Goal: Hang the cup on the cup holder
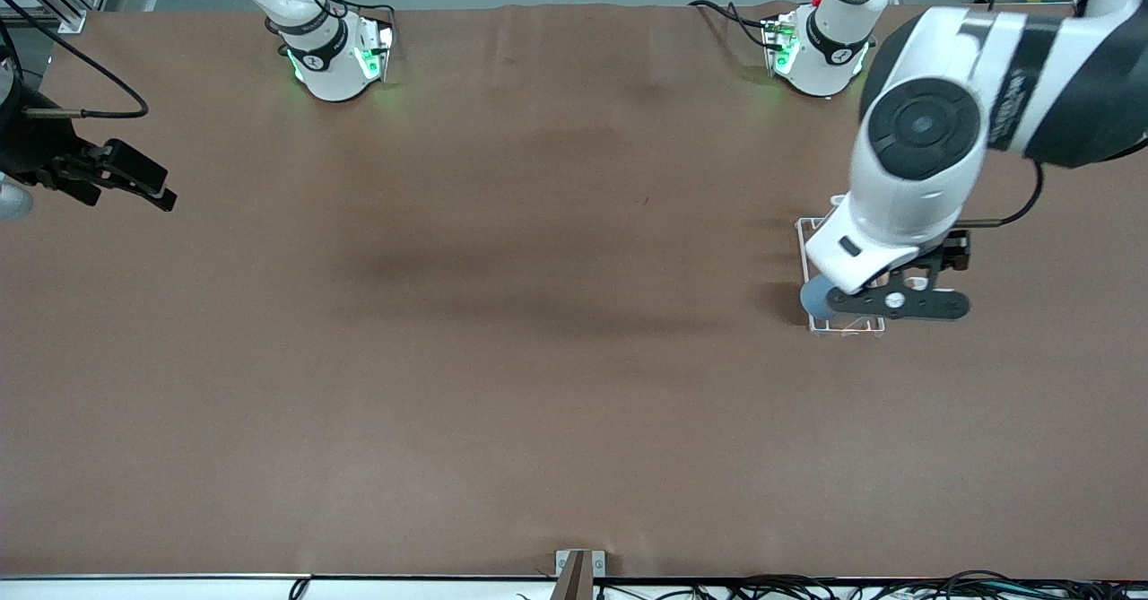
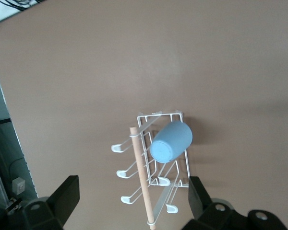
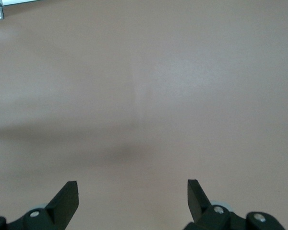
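The light-blue cup point(image 2: 171, 141) sits tilted on a peg of the white wire cup holder point(image 2: 159, 181), mouth down over the peg. The holder's wooden rod point(image 2: 142, 177) runs along its top. In the front view the cup point(image 1: 815, 298) shows at the edge of the holder point(image 1: 847, 327), which stands toward the left arm's end of the table. My left gripper point(image 2: 133, 197) is open and empty, above the holder, apart from the cup; it also shows in the front view point(image 1: 897, 302). My right gripper point(image 3: 133, 192) is open and empty, waiting over bare table at the right arm's end point(image 1: 143, 183).
The brown table point(image 1: 538, 358) carries nothing else in view. The left arm's white wrist point(image 1: 906, 196) hides most of the holder in the front view. A small bracket point(image 1: 578, 569) sits at the table edge nearest the front camera.
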Tool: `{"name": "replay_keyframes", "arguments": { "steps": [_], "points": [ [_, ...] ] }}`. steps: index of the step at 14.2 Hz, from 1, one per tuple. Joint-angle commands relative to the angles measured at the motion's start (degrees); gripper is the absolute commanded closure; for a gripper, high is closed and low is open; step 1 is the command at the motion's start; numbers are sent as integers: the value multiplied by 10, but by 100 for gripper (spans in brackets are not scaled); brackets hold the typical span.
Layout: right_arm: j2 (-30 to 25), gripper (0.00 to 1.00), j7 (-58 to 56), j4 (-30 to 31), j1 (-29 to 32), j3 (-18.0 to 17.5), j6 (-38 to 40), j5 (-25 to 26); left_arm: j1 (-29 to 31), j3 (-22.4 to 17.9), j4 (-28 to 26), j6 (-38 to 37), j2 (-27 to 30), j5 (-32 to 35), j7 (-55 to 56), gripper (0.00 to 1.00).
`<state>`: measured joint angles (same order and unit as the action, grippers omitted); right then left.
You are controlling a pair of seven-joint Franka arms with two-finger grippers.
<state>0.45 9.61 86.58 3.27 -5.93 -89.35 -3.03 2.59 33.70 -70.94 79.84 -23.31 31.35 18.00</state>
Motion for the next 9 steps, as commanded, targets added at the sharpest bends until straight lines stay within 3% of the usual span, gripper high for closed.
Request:
{"name": "replay_keyframes", "arguments": {
  "steps": [1, 4, 9],
  "points": [
    [4, 0, -13, -6, 9, -1, 2, -7, 18, 3, -9, 7, 38, -26, 8, 0],
    [5, 0, -24, -3, 16, 0, 2, -7, 34, -7, -10, 21, 72, -75, 6, 0],
    [10, 0, -29, -3, 24, 0, 0, -7, -23, -198, -31, 36, 149, -249, -45, 0]
  ]
}}
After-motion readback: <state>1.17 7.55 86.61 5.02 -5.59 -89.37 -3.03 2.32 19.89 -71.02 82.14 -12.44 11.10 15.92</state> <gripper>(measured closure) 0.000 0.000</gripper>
